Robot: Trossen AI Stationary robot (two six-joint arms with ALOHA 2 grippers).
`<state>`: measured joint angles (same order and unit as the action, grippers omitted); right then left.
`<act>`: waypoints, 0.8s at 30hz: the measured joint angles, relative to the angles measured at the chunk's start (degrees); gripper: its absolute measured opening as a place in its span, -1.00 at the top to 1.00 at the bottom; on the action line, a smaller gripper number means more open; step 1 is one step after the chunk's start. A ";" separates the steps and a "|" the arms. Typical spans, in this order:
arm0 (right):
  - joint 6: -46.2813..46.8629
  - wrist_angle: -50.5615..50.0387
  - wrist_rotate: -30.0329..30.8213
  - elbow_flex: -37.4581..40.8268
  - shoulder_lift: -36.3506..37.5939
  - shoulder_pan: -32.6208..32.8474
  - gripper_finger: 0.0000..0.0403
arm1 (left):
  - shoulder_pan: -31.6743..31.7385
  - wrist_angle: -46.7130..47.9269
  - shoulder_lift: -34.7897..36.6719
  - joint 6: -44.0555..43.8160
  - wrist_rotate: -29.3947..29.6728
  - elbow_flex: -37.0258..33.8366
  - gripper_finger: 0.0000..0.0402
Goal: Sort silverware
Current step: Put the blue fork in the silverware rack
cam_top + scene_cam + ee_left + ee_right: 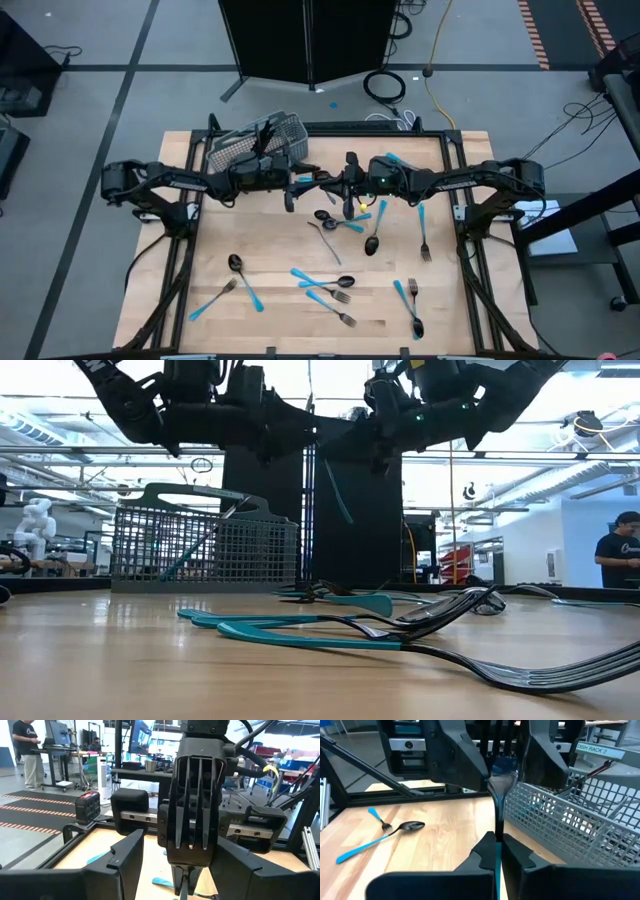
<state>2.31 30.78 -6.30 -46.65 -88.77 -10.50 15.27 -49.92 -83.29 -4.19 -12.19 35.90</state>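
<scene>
Wooden tabletop | both arms level, meeting upper centre | right pincer clamps fork, seemingly upright | left pincer spread, facing it

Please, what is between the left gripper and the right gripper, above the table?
A fork with a light-blue handle. The right gripper has its jaws shut on the handle, and the fork's head reaches between the open jaws of the left gripper, as the right wrist view shows.

basket far-left, silverware scattered near-right
</scene>
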 joint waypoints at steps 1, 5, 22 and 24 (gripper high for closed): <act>-0.05 -0.11 -0.03 0.00 0.00 0.00 1.00 | 0.00 -0.01 0.00 0.00 0.02 0.00 0.02; -0.20 -0.19 0.17 0.00 0.00 -0.02 1.00 | 0.00 -0.05 0.00 -0.02 -0.17 0.00 0.19; -3.53 -0.61 0.39 0.00 0.00 -0.04 0.69 | 0.11 -0.11 0.00 0.08 -0.28 0.00 0.57; -4.91 -0.86 1.27 0.00 0.15 -0.25 0.61 | 0.60 -0.02 0.17 0.44 -0.26 0.00 0.57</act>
<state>-2.60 29.92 -5.03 -46.65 -88.62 -10.76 15.86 -49.95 -83.12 -3.74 -12.45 35.90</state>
